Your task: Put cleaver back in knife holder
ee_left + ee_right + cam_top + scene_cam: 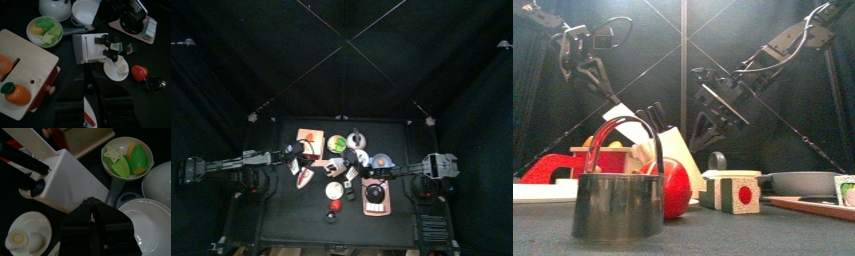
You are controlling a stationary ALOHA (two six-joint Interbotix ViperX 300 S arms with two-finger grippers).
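White knife holder [87, 47] with black handles stands mid-table, between the wood board [27, 55] and the egg plate [117, 69]. My right gripper [93, 203] is pressed together just beside it. My left gripper [576, 65] hangs high, holding the cleaver.

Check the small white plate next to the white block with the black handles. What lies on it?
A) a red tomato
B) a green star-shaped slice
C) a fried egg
C: the small white plate carries a fried egg with a yellow yolk, visible in both wrist views.
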